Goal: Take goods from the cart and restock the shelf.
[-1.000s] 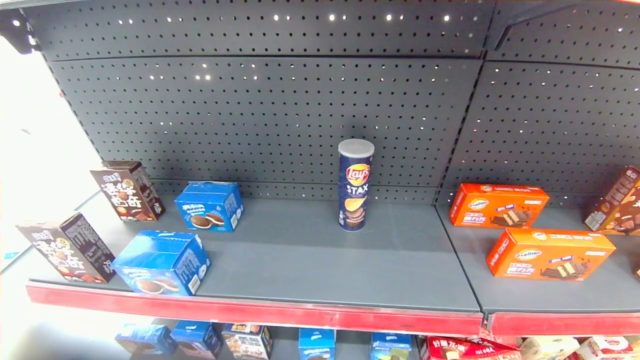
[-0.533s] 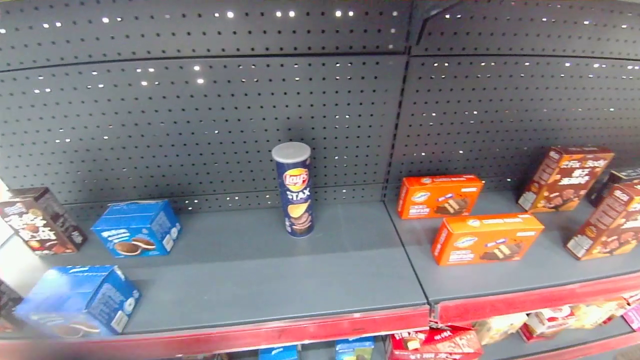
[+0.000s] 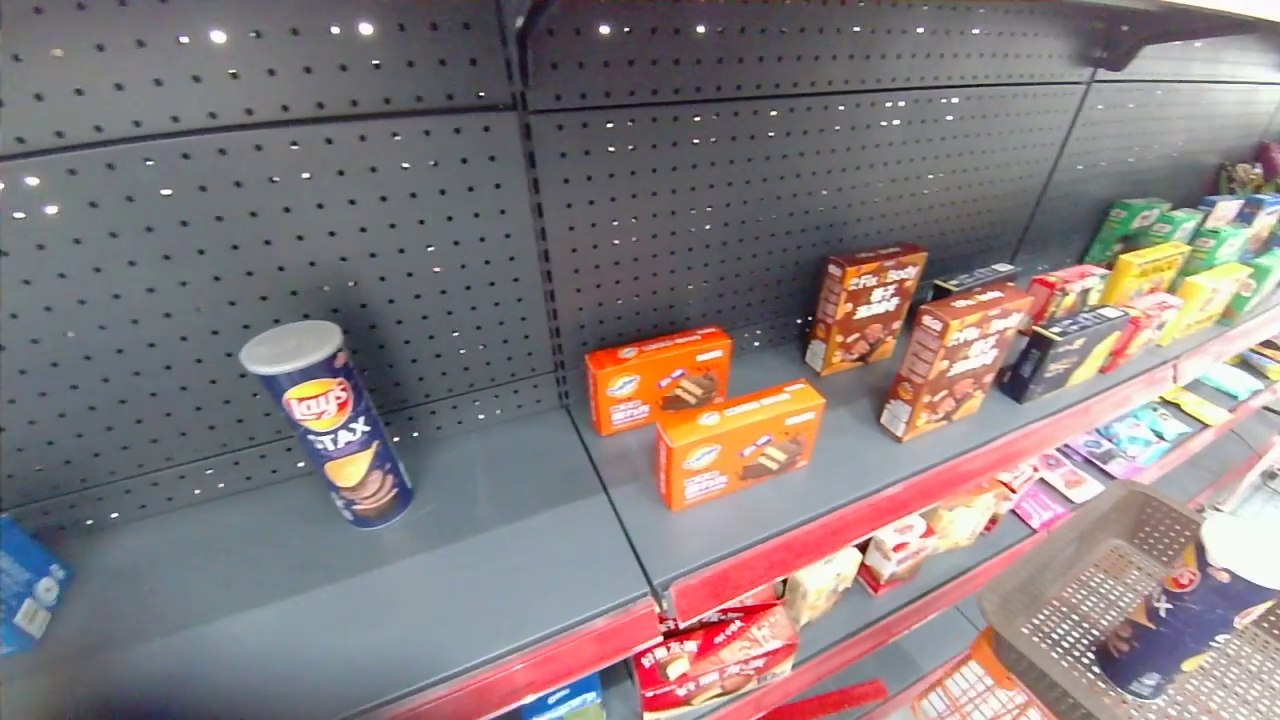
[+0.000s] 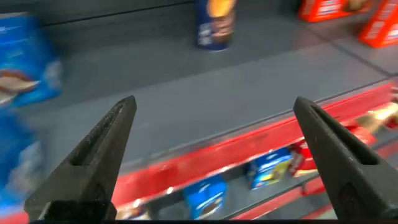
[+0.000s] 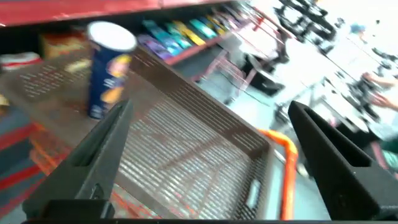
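Observation:
A dark blue chips can (image 3: 328, 425) with a grey lid stands upright on the grey shelf (image 3: 420, 590), near the pegboard back; it also shows far off as the chips can (image 4: 214, 25) in the left wrist view. My left gripper (image 4: 211, 162) is open and holds nothing, in front of the shelf's red edge (image 4: 249, 146). A second blue can (image 3: 1180, 615) stands in the brown cart basket (image 3: 1070, 590) at the lower right. My right gripper (image 5: 211, 162) hangs open over that basket (image 5: 186, 155), apart from the can (image 5: 107, 68) standing in it.
Two orange boxes (image 3: 740, 440) and brown boxes (image 3: 950, 360) stand on the shelf's right section, with colourful boxes (image 3: 1170, 270) beyond. Blue boxes (image 4: 25, 62) sit at the shelf's left end. Lower shelves hold more packs (image 3: 715, 655). An orange cart frame (image 5: 286, 168) edges the basket.
The head camera has swung to the right, so the whole picture has slid left and the cart basket with its can has come into view. Nothing on the shelf has moved.

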